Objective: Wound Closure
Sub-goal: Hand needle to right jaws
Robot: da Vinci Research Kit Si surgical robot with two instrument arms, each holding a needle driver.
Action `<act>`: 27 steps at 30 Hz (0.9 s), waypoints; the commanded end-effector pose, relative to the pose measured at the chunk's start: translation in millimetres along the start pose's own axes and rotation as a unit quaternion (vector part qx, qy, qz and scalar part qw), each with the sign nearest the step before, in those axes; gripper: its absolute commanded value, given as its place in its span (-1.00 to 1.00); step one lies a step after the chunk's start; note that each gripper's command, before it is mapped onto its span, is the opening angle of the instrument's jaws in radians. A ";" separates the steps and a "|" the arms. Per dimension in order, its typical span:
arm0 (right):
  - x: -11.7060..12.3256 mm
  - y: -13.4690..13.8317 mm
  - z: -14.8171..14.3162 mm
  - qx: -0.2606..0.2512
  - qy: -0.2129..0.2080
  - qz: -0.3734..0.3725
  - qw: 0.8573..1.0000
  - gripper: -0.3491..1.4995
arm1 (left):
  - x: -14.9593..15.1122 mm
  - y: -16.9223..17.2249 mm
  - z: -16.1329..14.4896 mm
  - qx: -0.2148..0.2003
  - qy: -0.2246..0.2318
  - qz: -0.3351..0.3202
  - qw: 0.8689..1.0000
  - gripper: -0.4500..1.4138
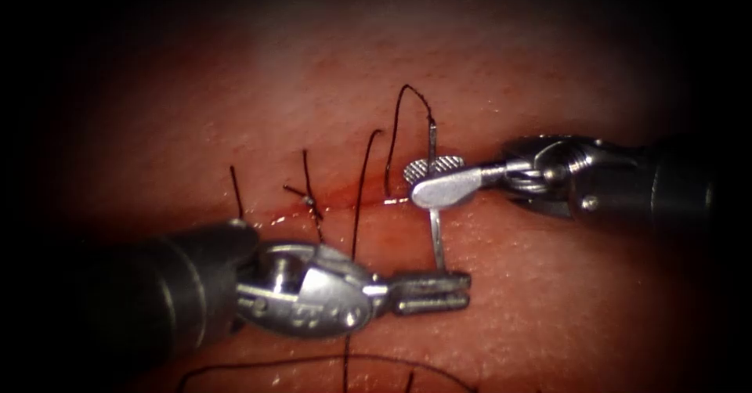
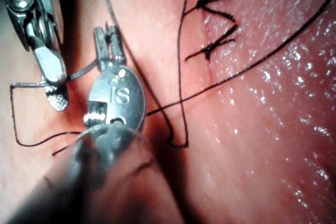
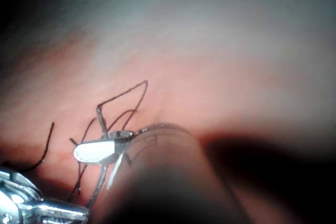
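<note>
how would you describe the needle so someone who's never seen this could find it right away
Start at the cut across the tissue. At its right end two metal tools meet: the right tool grips the needle partway along, the left tool holds its lower end. Unlike the dark, limp thread around it, it is a rigid, silvery sliver.

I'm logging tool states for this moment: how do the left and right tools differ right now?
The right tool comes in from the right at the cut and holds the needle near its middle; the left tool lies below the cut, its tip by the needle's lower end. The right tool's jaws cross the needle; the left tool's jaws look closed. Both are metal needle drivers over the tissue.
</note>
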 end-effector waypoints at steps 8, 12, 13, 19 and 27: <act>0.1 0.4 0.9 -0.029 0.019 -0.014 0.999 -1.00 | -0.4 -0.1 0.7 -0.002 0.001 0.001 1.000 -1.00; 0.0 0.4 0.8 -0.044 0.016 -0.018 0.999 -1.00 | -0.3 -0.1 0.7 -0.004 0.000 0.001 1.000 -1.00; 0.1 0.4 0.8 -0.045 0.017 -0.018 0.999 -1.00 | -0.2 -0.1 0.6 -0.004 0.000 0.001 1.000 -1.00; 0.5 0.6 0.1 -0.048 0.019 -0.029 0.998 -1.00 | 0.1 -0.9 -0.1 0.017 0.006 -0.053 0.998 0.30; 2.4 1.8 -1.5 -0.029 0.055 -0.108 0.992 -1.00 | 0.9 -1.9 -3.0 0.026 0.035 -0.115 0.992 0.10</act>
